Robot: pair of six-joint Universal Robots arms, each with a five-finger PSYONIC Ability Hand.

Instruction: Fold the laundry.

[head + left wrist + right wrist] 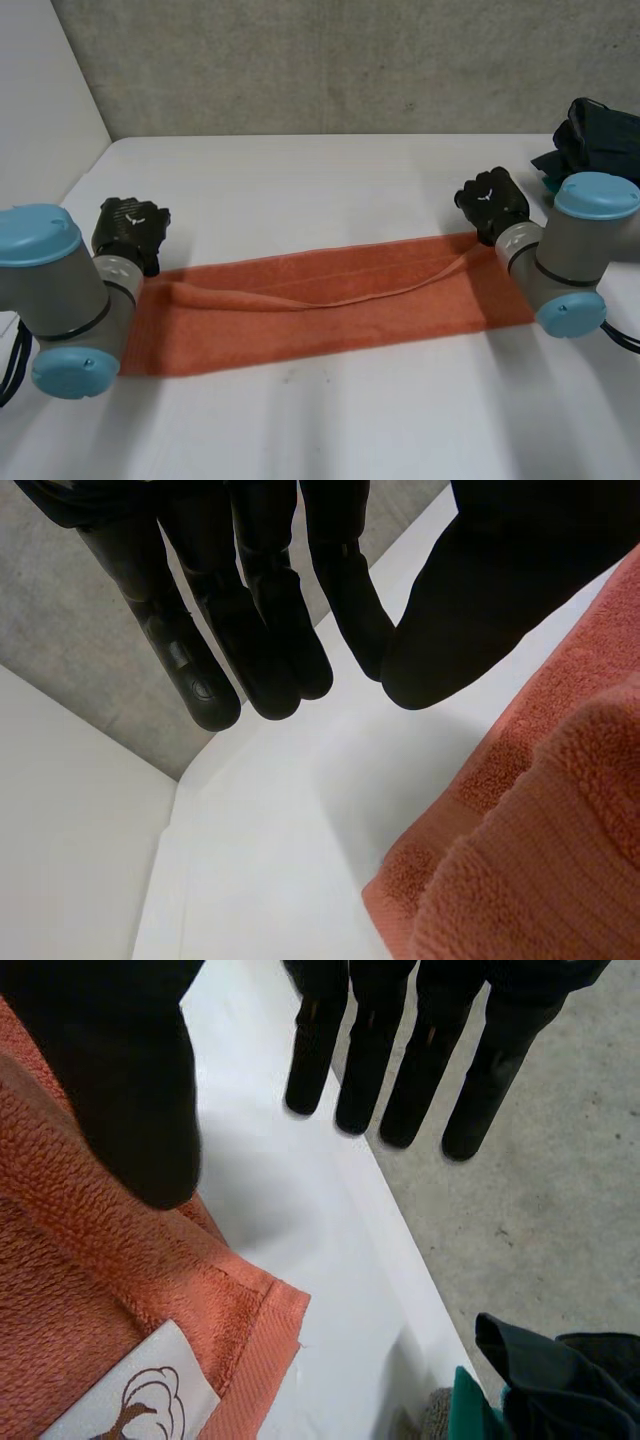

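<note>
An orange towel lies across a white bench, stretched in a long strip from 9 o'clock to 3 o'clock in the head view. It is doubled over lengthwise, and the loose edge of its top layer sags in a shallow curve along the middle. That first fold looks unfinished. By the look of it, the strip has yet to be folded end to end into a compact stack. A heap of dark clothes waits at the bench's 2 o'clock corner, apparently not yet folded, so the job appears to be at an early stage.

The left robot hand sits at the towel's 9 o'clock end, by the far corner. Its wrist view shows the fingers straight and close side by side. The thumb tip is near them, nothing is caught between, and the towel lies beside the thumb.

The right robot hand sits at the 3 o'clock end, by the far corner there. Its fingers are straight and slightly fanned over bare bench. The thumb is held well apart from them, above the towel's hemmed corner near a white label. Whether the thumb touches the cloth cannot be told. Neither robot hand holds anything.
</note>
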